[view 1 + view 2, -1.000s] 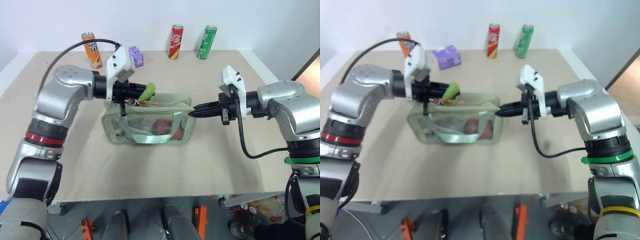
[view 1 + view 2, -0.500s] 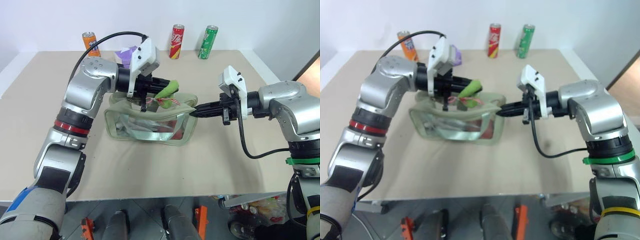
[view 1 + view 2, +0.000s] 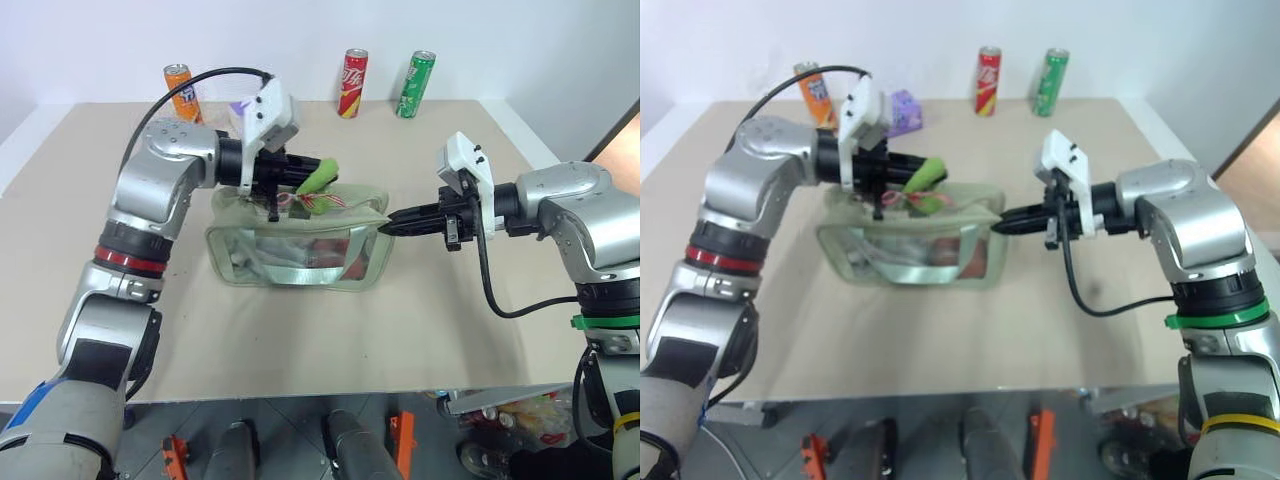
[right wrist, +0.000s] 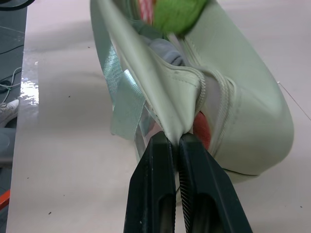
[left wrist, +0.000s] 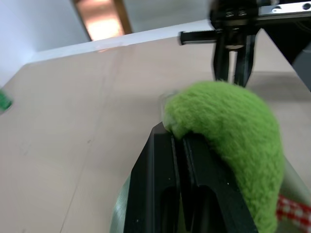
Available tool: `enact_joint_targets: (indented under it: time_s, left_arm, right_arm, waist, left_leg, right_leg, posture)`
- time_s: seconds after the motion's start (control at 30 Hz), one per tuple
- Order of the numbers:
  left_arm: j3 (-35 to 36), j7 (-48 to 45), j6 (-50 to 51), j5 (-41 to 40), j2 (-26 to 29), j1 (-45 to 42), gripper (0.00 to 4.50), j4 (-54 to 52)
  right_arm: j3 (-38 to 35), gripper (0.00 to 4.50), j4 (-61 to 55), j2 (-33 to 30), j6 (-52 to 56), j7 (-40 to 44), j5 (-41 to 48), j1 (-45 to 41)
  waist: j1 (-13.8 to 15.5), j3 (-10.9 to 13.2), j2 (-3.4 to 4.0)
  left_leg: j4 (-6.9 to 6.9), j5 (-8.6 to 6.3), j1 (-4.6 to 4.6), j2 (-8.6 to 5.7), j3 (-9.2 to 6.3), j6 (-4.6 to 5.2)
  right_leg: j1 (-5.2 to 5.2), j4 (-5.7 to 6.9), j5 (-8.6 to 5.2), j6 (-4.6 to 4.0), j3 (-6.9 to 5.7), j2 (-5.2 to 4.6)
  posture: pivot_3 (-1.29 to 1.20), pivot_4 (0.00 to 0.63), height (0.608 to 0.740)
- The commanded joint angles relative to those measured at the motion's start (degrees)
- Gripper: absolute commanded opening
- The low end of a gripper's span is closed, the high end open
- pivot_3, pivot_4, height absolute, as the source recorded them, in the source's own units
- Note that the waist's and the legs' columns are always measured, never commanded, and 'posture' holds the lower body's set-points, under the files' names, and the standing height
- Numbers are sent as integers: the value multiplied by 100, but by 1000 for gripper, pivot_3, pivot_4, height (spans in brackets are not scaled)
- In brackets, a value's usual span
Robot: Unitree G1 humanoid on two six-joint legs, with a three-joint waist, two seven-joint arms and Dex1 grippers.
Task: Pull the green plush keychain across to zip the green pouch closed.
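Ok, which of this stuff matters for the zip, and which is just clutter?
In play:
- keychain, pinched by left end effector
- pouch, its end pinched by right end effector

Clutter:
- orange can
- red can
- green can
- purple pack

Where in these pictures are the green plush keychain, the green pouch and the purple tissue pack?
green plush keychain (image 3: 318, 178): left eye view, on its fuzzy middle.
green pouch (image 3: 300, 275): left eye view, on the lower trim of its front side.
purple tissue pack (image 3: 904, 111): right eye view, on its visible side.
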Motion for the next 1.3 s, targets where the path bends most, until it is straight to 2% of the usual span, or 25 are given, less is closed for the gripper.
enact_joint_targets:
  time_s: [0.03,0.33,0.77,0.9,0.97,1.17,1.23,1.3]
  left_arm:
    - [460,186,232,-260,207,-70,21,-356]
    - [746,161,594,-544,764,221,21,-825]
    - [1111,146,1358,-1229,1340,635,4432,-1569]
    - [1328,186,1387,-1372,1640,872,4489,-1799]
    - [1722,283,1597,-1519,1985,1169,4489,-1972]
    - [2471,-78,1630,-1653,2949,3010,4489,-2576]
    - [2632,-241,1357,-1523,3151,3772,4489,-2713]
    - [2654,-193,1307,-1483,3228,4146,4489,-2735]
  right_arm:
    - [-73,0,-81,14,-45,38,46,-173]
    - [-44,0,-4,75,-80,65,9,-222]
    - [28,0,142,176,-164,118,-50,-317]
    - [51,0,206,216,-193,140,-69,-355]
    - [96,0,283,269,-238,170,-103,-403]
    - [147,0,385,360,-300,231,-152,-466]
    - [156,0,408,370,-319,250,-158,-459]
    - [162,0,425,376,-330,268,-157,-451]
  waist:
    - [0,0,0]
    - [-5,0,0]
    - [-20,0,1]
    - [-22,0,0]
    - [-42,0,1]
    - [-100,0,1]
    - [-113,-1,1]
    - [-106,-1,-2]
  left_leg:
    - [0,0,-1,0,0,0]
    - [-1,0,2,1,0,0]
    - [-1,0,5,3,0,0]
    - [-1,0,5,4,0,0]
    - [-1,0,6,4,1,0]
    - [-11,0,17,11,-1,0]
    - [-14,-1,25,12,8,0]
    - [-12,0,21,13,4,0]
  right_leg:
    - [0,0,0,1,0,0]
    - [0,1,0,0,-1,1]
    - [0,1,0,-1,-2,2]
    - [0,1,0,0,-3,2]
    - [0,1,0,-1,-2,2]
    - [4,5,-7,-14,-11,3]
    - [6,4,-23,-42,-5,0]
    - [4,5,-24,-44,-12,-1]
  posture:
    - [0,150,740]
    - [0,150,740]
    - [0,150,740]
    - [0,150,740]
    - [0,150,740]
    - [0,150,740]
    - [0,150,740]
    - [0,150,740]
